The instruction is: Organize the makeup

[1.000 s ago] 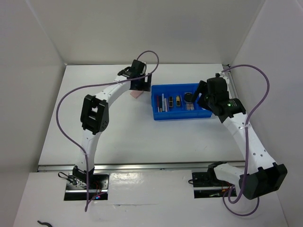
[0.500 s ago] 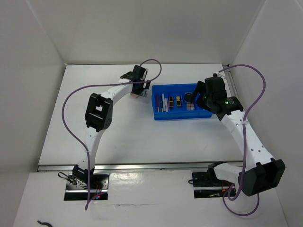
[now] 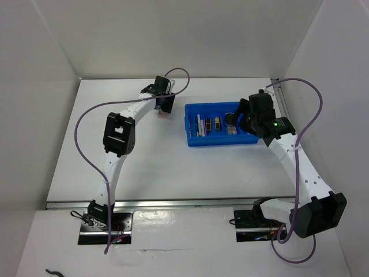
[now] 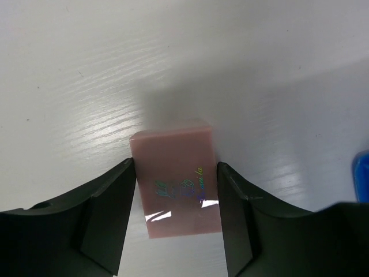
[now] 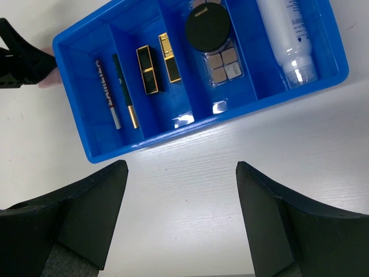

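1. The pink square pad point(image 4: 179, 184) is a flat, glossy slab with rounded corners, and it lies on the worktop point(image 4: 86, 86) just left of the tray. Its iridescent print is too faint to be read.
2. The left gripper point(image 4: 175, 167) is closed onto the pad, with one matte black finger pressed against each side.
3. The blue plastic tray point(image 5: 70, 92) is split by straight walls into long compartments.
4. From left to right the compartments hold:
   - two thin pencils point(image 5: 115, 95)
   - two black-and-gold lipsticks point(image 5: 147, 70)
   - a round black compact point(image 5: 206, 27) lying over the far end of a brownish-pink palette point(image 5: 222, 64)
   - a white tube point(image 5: 288, 34), whose far end is cut off by the frame edge
5. The right gripper point(image 5: 181, 167) is held above bare worktop just beside the tray's long wall – its fingers are spread wide and nothing is between them.
6. From overhead, only a pink sliver of the pad shows under the left gripper – the rest is hidden.
7. The worktop is white with a faint wood-like grain, and plain white walls point(image 3: 173, 34) close it in on three sides.
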